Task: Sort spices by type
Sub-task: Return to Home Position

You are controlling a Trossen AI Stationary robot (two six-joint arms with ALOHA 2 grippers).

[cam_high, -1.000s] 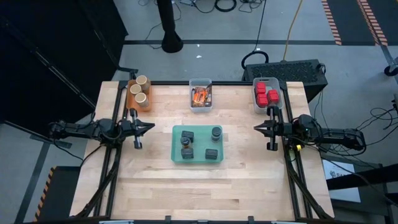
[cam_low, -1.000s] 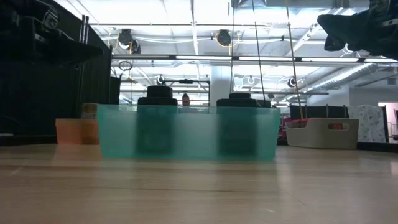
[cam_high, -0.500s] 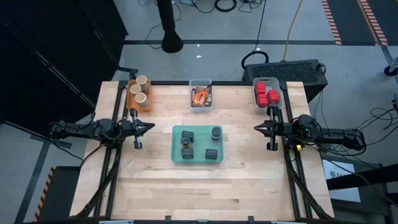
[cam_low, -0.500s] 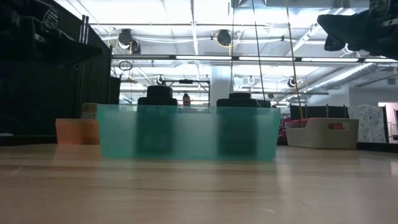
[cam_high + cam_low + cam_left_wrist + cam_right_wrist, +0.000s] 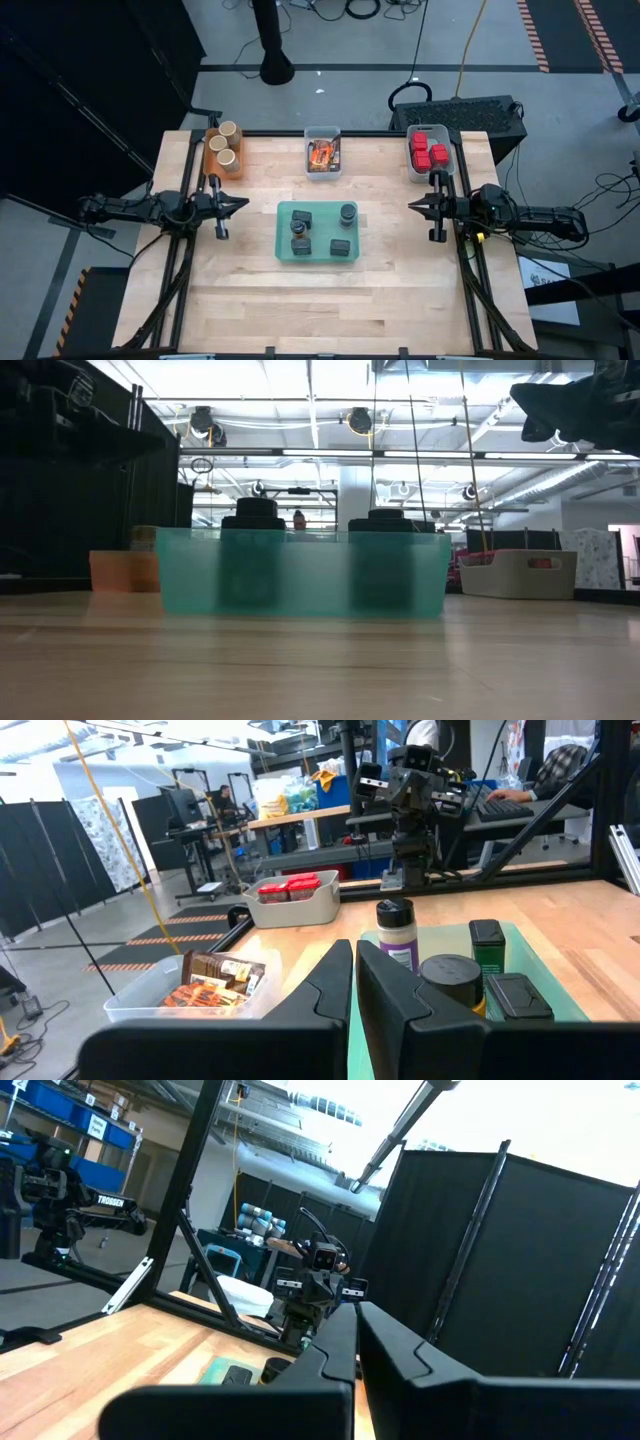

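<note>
1. Both arms are seen at the table's sides, the left gripper (image 5: 243, 203) and right gripper (image 5: 410, 205) pointed inward, fingers drawn together with nothing held.
2. Dark jars and blocks (image 5: 341, 246) are gathered in the teal tray (image 5: 284, 250) at the centre.
3. Along the far edge, tan jars (image 5: 226, 145) are seen in the orange bin (image 5: 210, 160) at left, packets (image 5: 322, 155) in the clear bin (image 5: 322, 130) at the middle, and red cubes (image 5: 429, 150) in the pale bin (image 5: 412, 172) at right.

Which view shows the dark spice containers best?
The high view: the dark spice containers lie spread out, unobstructed, in the teal bin. The low view blurs them behind its wall; the left wrist view shows them side-on, overlapping; the right wrist view catches only a sliver.
</note>
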